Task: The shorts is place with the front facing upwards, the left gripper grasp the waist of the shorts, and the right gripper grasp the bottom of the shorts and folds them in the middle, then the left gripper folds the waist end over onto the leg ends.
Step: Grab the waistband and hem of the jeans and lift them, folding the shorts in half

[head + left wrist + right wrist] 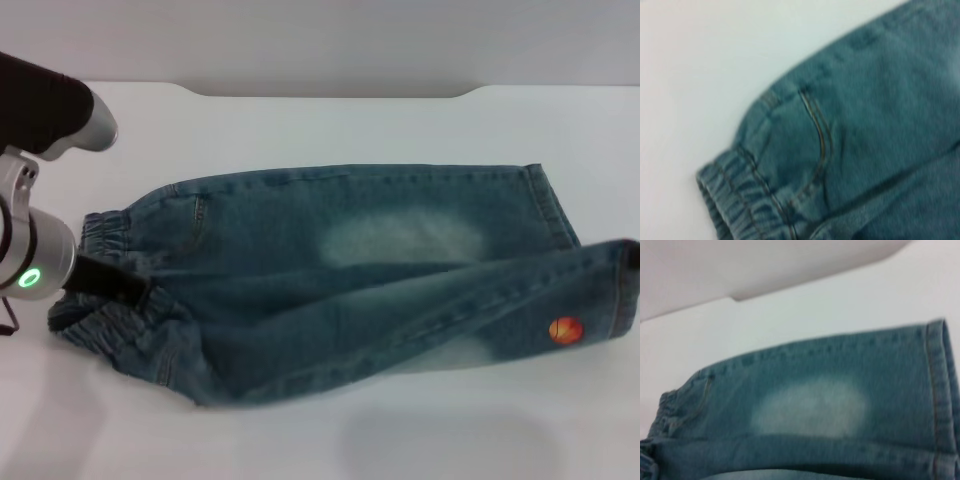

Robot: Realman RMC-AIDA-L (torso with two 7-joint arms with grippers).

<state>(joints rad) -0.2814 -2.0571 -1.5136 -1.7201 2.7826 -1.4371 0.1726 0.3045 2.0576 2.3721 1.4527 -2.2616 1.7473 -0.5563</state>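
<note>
The blue denim shorts (360,270) lie across the white table, waist to the left, leg ends to the right. My left gripper (138,291) is at the gathered waistband (100,325), its black fingers shut on the elastic. The near leg is lifted and drawn over the far one, and its back shows a small orange print (565,330). Its hem rises to the right edge of the head view, where a dark tip of my right gripper (630,252) holds the bottom of the shorts. The far leg's hem (940,390) lies flat, beside a pale faded patch (810,407). A front pocket seam (817,135) shows in the left wrist view.
The white table (300,130) extends past the shorts on every side. Its back edge (330,93) runs behind them, with a grey wall beyond. A faint shadow lies on the table in front of the shorts.
</note>
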